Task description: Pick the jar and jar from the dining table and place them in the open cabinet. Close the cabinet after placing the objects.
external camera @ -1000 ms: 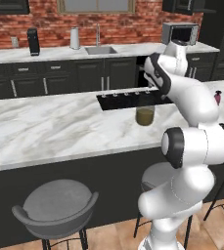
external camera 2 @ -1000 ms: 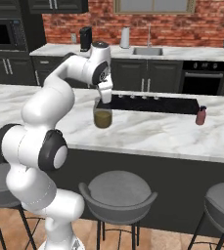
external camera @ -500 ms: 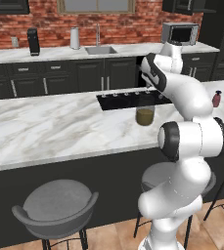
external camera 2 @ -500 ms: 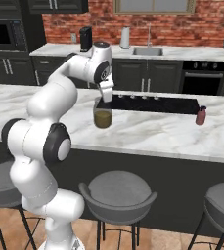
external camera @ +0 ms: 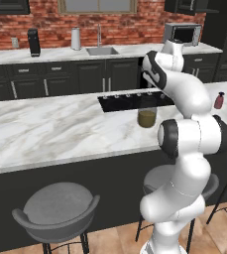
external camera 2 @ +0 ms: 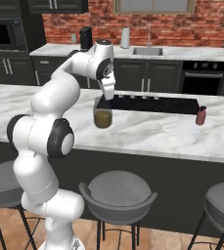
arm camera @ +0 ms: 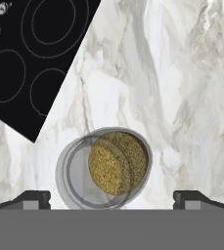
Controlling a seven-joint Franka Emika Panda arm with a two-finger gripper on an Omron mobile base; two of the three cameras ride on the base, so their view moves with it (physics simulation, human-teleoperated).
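Gripper [arm camera: 111, 199] wide open, empty, hovering over the olive-yellow jar [arm camera: 106, 167] on the dining table [arm camera: 182, 97]; next: descend and clamp it.

A home kitchen: brick wall, dark cabinets, sink [external camera: 101, 50], microwave [external camera: 182, 33], marble island [external camera: 45, 129] with cooktop [external camera 2: 152, 104] and bar stools [external camera 2: 117, 191].

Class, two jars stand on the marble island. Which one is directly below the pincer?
The olive-yellow jar, standing beside the cooktop under the open pincer. The reddish jar stands apart, beyond the cooktop's other end.
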